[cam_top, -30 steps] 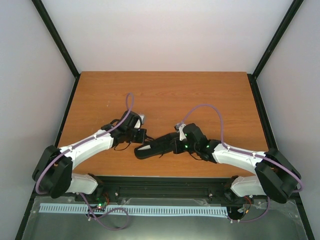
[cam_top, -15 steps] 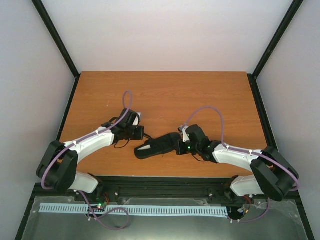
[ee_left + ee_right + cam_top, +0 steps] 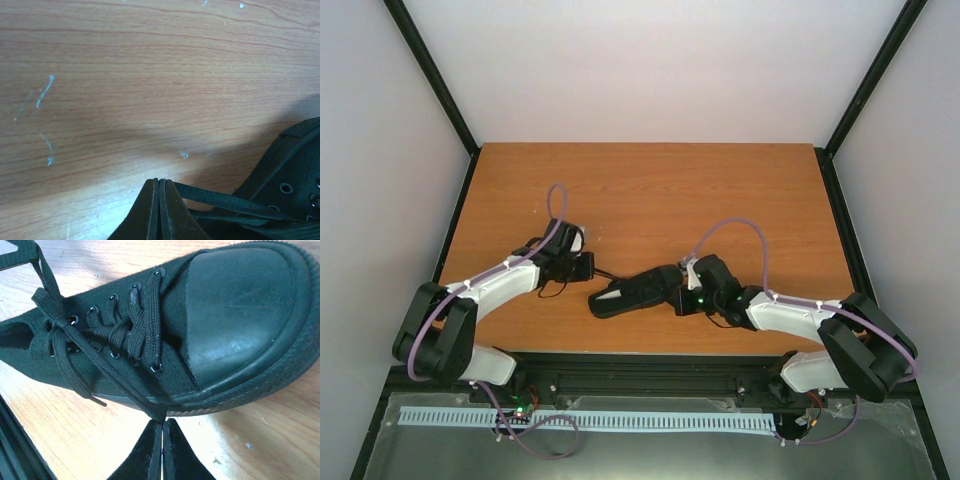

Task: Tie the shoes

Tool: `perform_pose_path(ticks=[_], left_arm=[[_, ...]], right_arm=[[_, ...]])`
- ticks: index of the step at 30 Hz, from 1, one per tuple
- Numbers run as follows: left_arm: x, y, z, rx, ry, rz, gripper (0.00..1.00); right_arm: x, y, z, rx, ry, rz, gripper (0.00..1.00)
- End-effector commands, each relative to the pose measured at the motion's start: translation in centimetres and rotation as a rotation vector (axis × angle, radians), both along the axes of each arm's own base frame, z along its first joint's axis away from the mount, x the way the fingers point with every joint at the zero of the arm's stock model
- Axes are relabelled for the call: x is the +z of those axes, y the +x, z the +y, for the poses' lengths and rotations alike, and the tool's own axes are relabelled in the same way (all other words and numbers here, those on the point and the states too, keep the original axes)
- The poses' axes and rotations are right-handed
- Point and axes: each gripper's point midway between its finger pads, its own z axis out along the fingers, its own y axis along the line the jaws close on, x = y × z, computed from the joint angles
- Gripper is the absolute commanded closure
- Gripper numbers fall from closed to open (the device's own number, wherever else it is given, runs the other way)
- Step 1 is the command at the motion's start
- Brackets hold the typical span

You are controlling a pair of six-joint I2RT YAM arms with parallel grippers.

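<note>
The small black shoe (image 3: 632,292) sits on its sole on the wooden table (image 3: 650,190), between my two grippers. In the right wrist view the shoe (image 3: 235,325) fills the frame, its laces crossed in a knot near the top eyelets. My left gripper (image 3: 584,266) sits left of the shoe, shut on a black lace (image 3: 220,199) that runs taut from its jaws (image 3: 159,182) to the shoe's side (image 3: 295,175). My right gripper (image 3: 682,297) is at the shoe's toe side, shut (image 3: 162,423) on the other lace (image 3: 107,374), just below the sole's edge.
Pale scratches (image 3: 44,92) mark the wood beside the left gripper. The table's near edge with a black rail (image 3: 650,360) lies just behind both arms. Black frame posts (image 3: 430,75) stand at the back corners.
My left gripper has moved left, away from the shoe, drawing its lace out taut. My right gripper has shifted slightly toward the near edge. The shoe has stayed put.
</note>
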Motion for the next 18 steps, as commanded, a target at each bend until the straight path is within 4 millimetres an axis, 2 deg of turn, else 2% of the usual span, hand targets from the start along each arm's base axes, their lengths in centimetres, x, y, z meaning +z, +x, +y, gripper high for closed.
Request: perform_pose_path(ticks=[1, 8, 14, 15, 16, 17, 18], left_arm=[[0.3, 1.1, 2.0, 0.088, 0.010, -0.036, 0.99], [-0.2, 0.9, 2.5, 0.108, -0.003, -0.026, 0.99], [1.5, 0.9, 0.6, 0.011, -0.087, -0.074, 0.99], [1.9, 0.8, 0.5, 0.004, -0.092, -0.082, 0.96], [2.2, 0.9, 0.6, 0.003, -0.092, -0.093, 0.87], [2.5, 0.9, 0.7, 0.005, -0.090, -0.102, 0.74], [2.9, 0.9, 0.8, 0.010, -0.087, -0.114, 0.60]], right_arm=[[-2.0, -0.7, -1.7, -0.044, -0.052, 0.050, 0.97], [-2.8, -1.1, -2.3, -0.055, -0.059, 0.067, 0.97], [-1.1, -0.7, -1.8, -0.043, -0.022, 0.018, 0.97], [-0.8, -0.6, -1.8, -0.043, -0.019, 0.009, 0.97], [-0.6, -0.6, -1.8, -0.042, -0.019, 0.003, 0.97], [-0.3, -0.6, -1.8, -0.043, -0.016, -0.003, 0.96], [-0.1, -0.5, -1.9, -0.044, -0.014, -0.009, 0.90]])
